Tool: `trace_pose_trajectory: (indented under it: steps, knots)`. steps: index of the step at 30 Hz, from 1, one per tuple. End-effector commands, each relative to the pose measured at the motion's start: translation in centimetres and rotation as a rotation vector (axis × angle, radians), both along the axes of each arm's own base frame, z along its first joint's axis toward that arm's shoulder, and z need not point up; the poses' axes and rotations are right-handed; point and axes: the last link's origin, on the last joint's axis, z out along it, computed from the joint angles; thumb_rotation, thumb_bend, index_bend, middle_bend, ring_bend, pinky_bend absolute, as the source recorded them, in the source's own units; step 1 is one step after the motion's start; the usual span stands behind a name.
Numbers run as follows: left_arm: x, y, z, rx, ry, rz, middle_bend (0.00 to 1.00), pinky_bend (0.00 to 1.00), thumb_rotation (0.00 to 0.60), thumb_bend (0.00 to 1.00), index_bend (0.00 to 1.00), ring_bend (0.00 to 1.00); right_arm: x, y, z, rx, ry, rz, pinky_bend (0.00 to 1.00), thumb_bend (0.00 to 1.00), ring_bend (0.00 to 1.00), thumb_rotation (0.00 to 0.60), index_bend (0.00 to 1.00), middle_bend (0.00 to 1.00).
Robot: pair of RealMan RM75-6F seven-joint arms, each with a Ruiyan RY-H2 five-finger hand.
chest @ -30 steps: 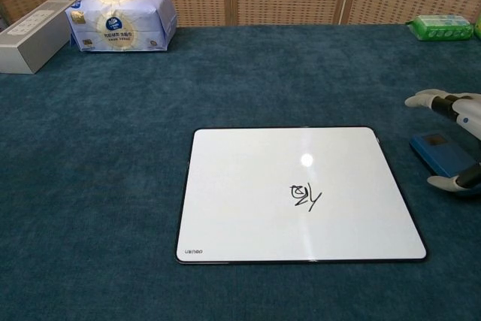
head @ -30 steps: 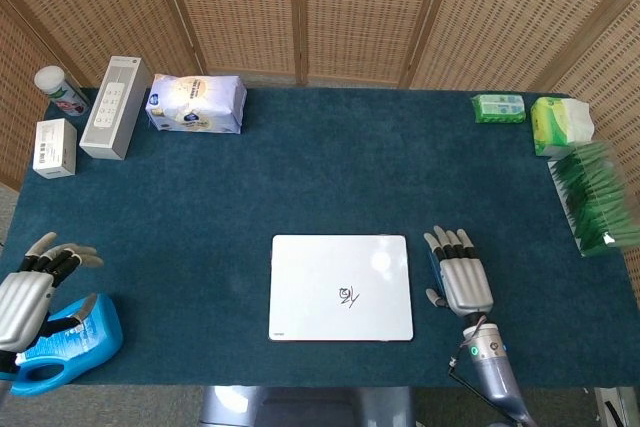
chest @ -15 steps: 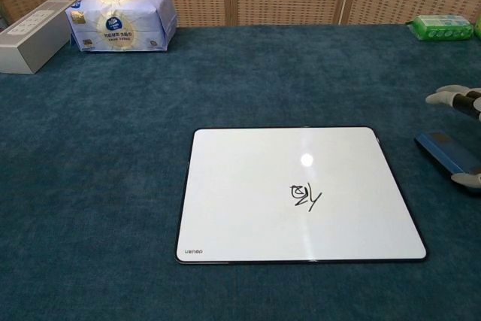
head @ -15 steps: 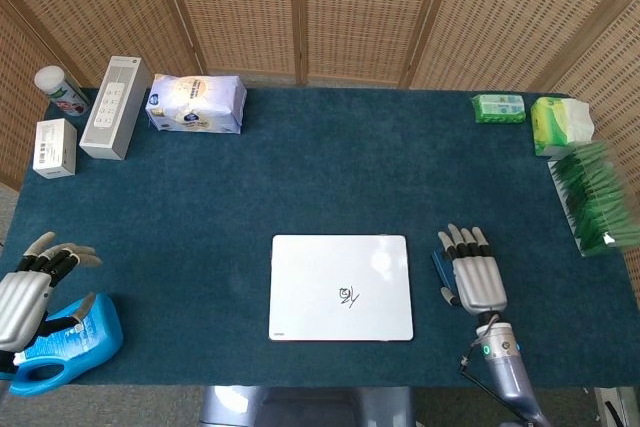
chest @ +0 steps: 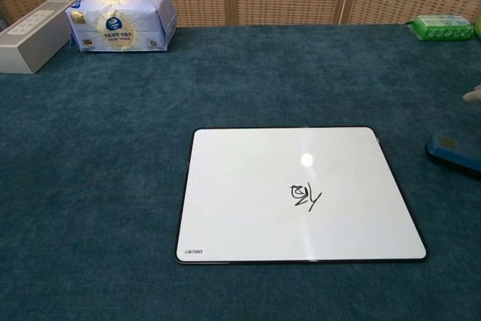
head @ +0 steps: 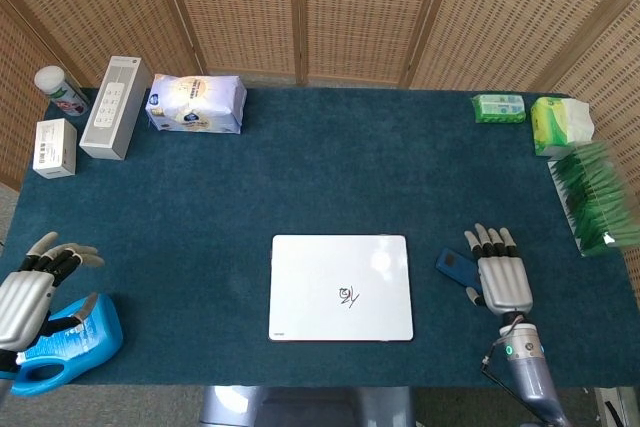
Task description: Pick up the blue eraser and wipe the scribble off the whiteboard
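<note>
The whiteboard (head: 320,267) (chest: 248,186) lies at the table's near middle, with a small black scribble (head: 349,296) (chest: 304,196) right of its centre. To its right the blue eraser (head: 454,266) (chest: 455,152) lies on the cloth, its right part hidden under my right hand (head: 502,275). That hand is palm down with its fingers stretched out and apart, and its thumb is beside the eraser's near end. In the chest view only one fingertip (chest: 473,95) shows at the right edge. My left hand (head: 28,290) hovers at the near left with loosely spread fingers, holding nothing.
A blue detergent bottle (head: 68,339) lies under my left hand. At the back left are a grey box (head: 115,107), a tissue pack (head: 195,103) (chest: 120,20), a white box (head: 54,147) and a bottle (head: 60,90). Green packs (head: 498,107) (head: 560,123) (head: 592,197) line the right.
My right hand has slid to the right, uncovering more of the eraser, which shifted a little right with it. The left hand has stayed put.
</note>
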Motion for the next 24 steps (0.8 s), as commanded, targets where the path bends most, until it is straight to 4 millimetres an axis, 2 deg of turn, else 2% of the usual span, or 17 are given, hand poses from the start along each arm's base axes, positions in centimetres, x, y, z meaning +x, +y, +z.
trace_pose_trajectory:
  steps: [1, 11, 18, 24]
  knots:
    - [0.0, 0.0, 0.0, 0.001, 0.0, 0.0, 0.29, 0.08, 0.6, 0.43, 0.34, 0.23, 0.1, 0.3, 0.1, 0.007, -0.026, -0.011, 0.11, 0.22, 0.0, 0.6, 0.1, 0.06]
    - [0.4, 0.1, 0.0, -0.002, 0.001, -0.007, 0.29, 0.08, 0.6, 0.43, 0.34, 0.23, 2.3, -0.1, -0.7, 0.077, -0.189, -0.05, 0.13, 0.22, 0.0, 0.6, 0.22, 0.06]
    - [0.1, 0.1, 0.1, -0.002, 0.001, 0.002, 0.29, 0.08, 0.6, 0.43, 0.34, 0.23, 2.9, -1.2, -1.1, 0.076, -0.186, -0.064, 0.13, 0.22, 0.0, 0.6, 0.28, 0.06]
    - [0.0, 0.2, 0.0, -0.003, -0.001, 0.003, 0.29, 0.08, 0.6, 0.43, 0.34, 0.23, 3.1, -1.8, -1.3, 0.069, -0.172, -0.082, 0.13, 0.22, 0.0, 0.6, 0.27, 0.07]
